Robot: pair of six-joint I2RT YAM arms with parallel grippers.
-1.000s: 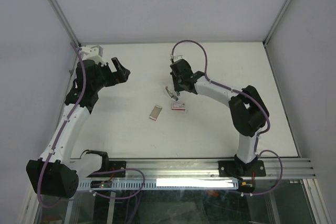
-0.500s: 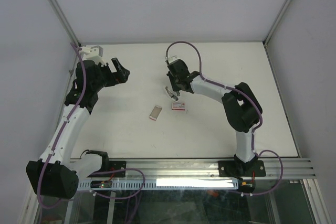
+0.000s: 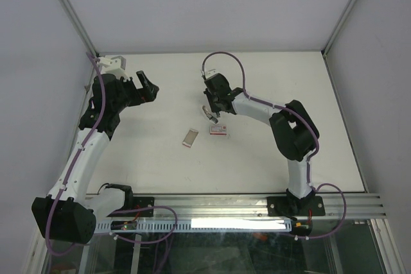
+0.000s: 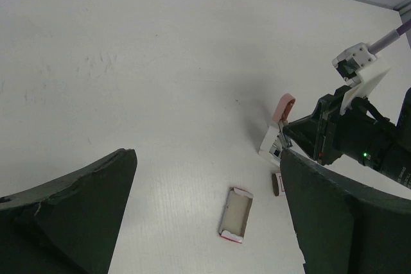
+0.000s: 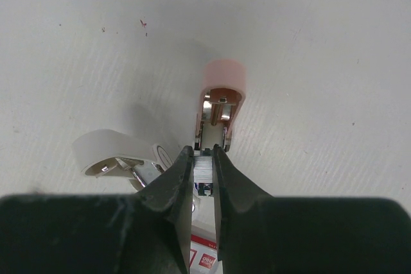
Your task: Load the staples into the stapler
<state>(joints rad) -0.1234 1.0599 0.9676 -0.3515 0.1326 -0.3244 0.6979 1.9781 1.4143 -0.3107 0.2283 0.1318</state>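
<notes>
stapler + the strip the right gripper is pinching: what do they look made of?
Stapler: the pink top arm and white base look like smooth matte plastic, evenly coloured with rounded moulded ends; the inner channel looks like bright metal, glinting. Staples, pinched in the right gripper: probably steel, silvery with fine parallel ridges, though small in view.

Nothing could be read with certainty. The little red-and-white box [image 5: 204, 258], cut off by the bottom edge of the right wrist view, carried a red patch with white lettering that was too small and blurred to make out. From above, the box showed only red and white bands.
</notes>
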